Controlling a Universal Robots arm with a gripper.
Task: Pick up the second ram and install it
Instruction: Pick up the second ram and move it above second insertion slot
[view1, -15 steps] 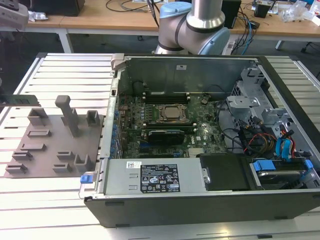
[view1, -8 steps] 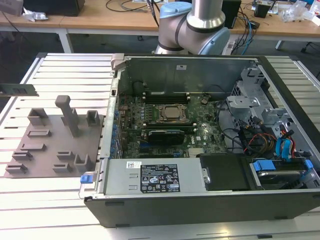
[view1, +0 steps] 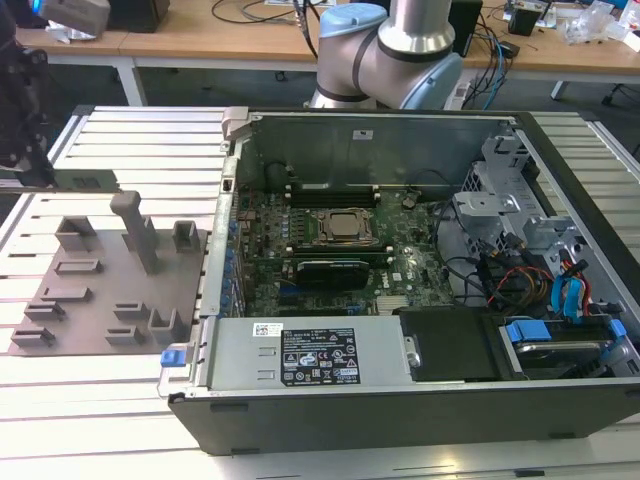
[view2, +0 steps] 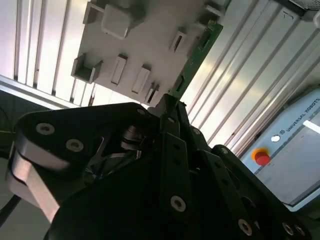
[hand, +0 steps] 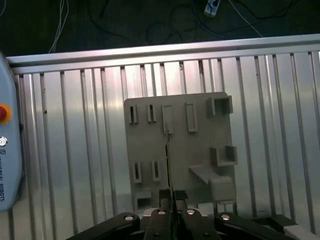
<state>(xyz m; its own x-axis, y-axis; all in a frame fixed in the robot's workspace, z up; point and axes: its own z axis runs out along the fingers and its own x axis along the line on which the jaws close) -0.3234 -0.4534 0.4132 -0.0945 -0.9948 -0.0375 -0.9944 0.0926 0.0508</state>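
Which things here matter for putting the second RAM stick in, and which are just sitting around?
Part of the job: the second ram, held in the shut gripper; the motherboard inside the open computer case.
Just lying about: the grey tray, the power supply, the blue cables, the box with a red button.

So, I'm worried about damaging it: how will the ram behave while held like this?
Probably stiff: the ram juts straight from the fingers without visible sag. Likely light, since it looks very thin edge-on in the first wrist view. Possibly fragile: only a small part seems to sit between the fingers, so a knock might twist it.
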